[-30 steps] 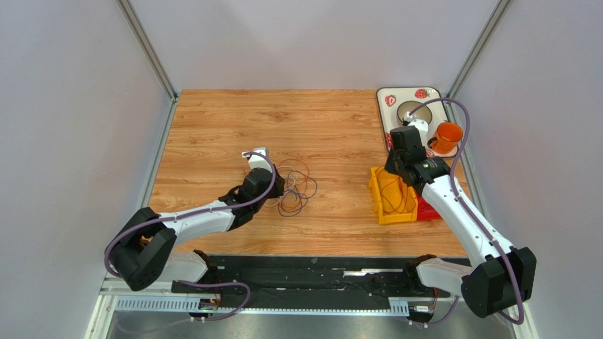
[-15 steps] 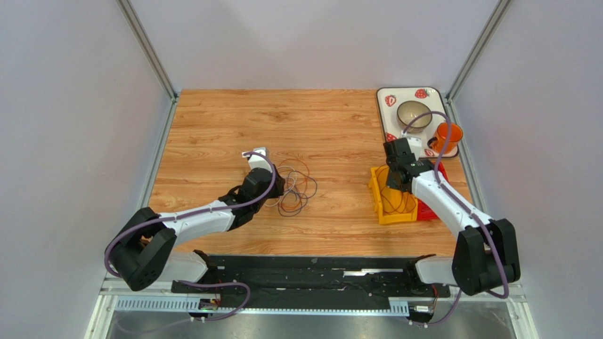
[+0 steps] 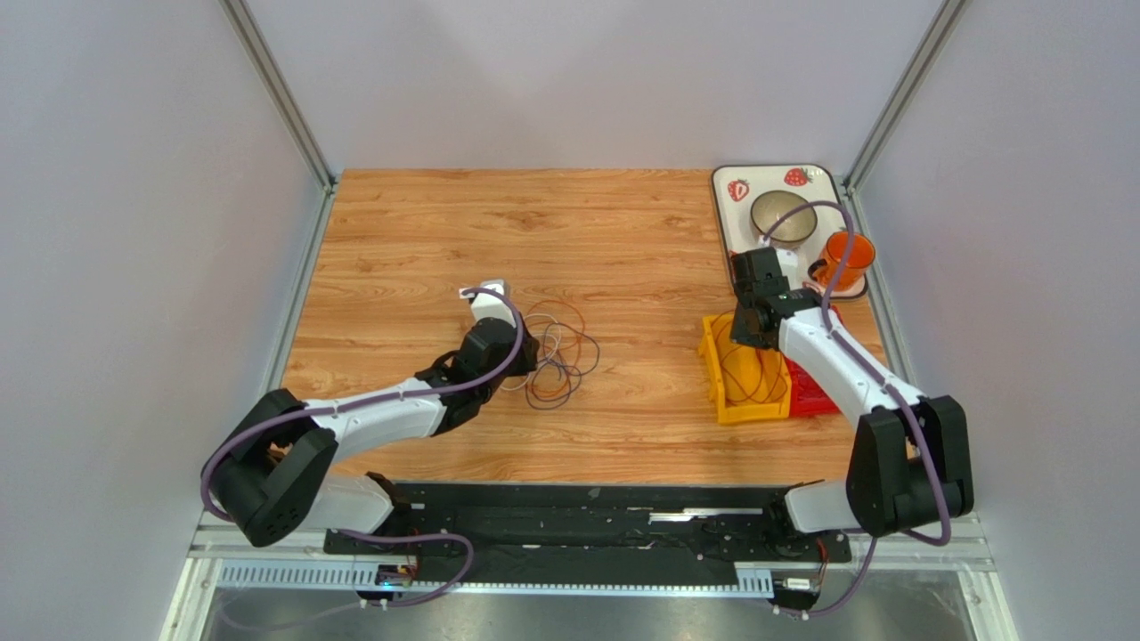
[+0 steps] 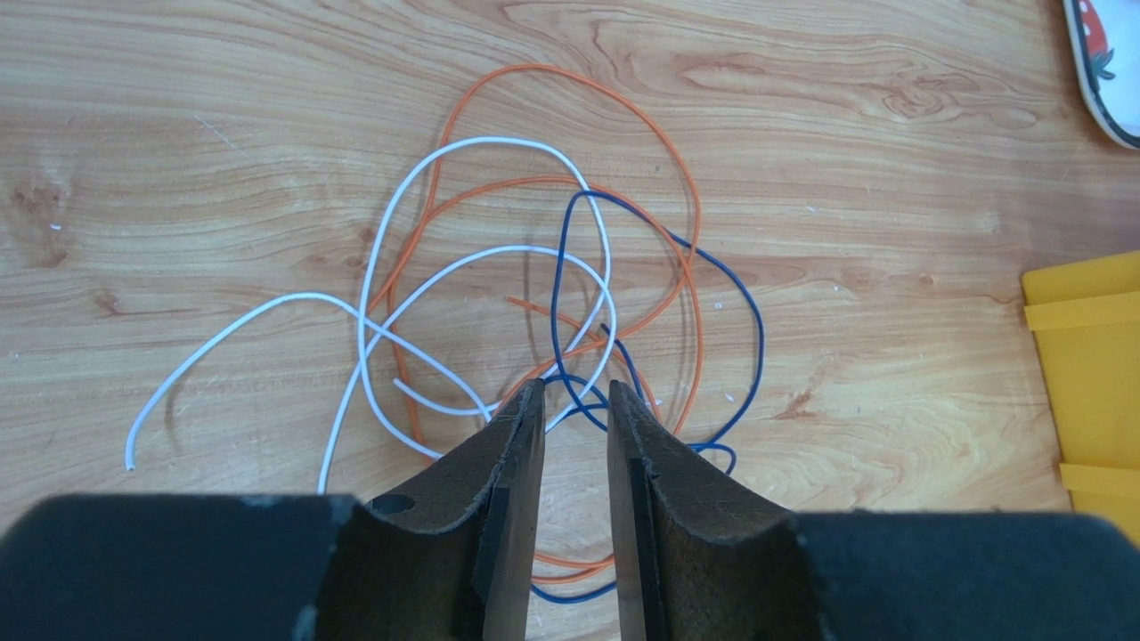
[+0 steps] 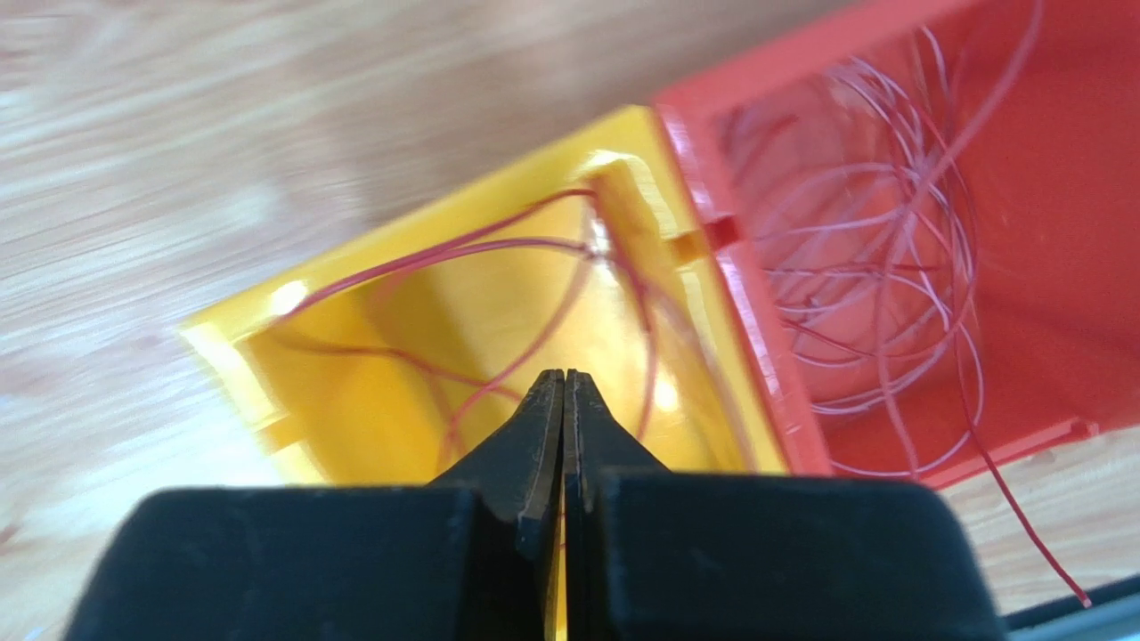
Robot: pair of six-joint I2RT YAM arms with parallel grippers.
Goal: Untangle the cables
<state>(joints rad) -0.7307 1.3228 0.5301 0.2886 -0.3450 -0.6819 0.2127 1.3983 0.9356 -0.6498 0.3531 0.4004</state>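
Observation:
A tangle of thin cables (image 3: 559, 354) lies on the wood left of centre. In the left wrist view it is an orange cable (image 4: 669, 160), a white cable (image 4: 402, 227) and a blue cable (image 4: 749, 307), looped through one another. My left gripper (image 4: 576, 390) sits low over the tangle's near edge (image 3: 529, 350). Its jaws stand a narrow gap apart, with the blue loop at the tips. My right gripper (image 5: 563, 381) is shut above the yellow bin (image 5: 402, 334), which holds a red cable (image 5: 442, 254). I see no wire between its tips. Thin whitish cables (image 5: 870, 241) lie in the red bin (image 5: 1071, 267).
The yellow bin (image 3: 729, 387) and red bin (image 3: 807, 394) stand side by side at the right. Behind them a strawberry tray (image 3: 733, 187) carries a bowl (image 3: 780, 214) and an orange cup (image 3: 846, 254). The yellow bin's edge (image 4: 1091, 374) shows right of the tangle.
My right arm has swung its base link round and its wrist has shifted slightly over the yellow bin. The left arm and the tangle have not moved.

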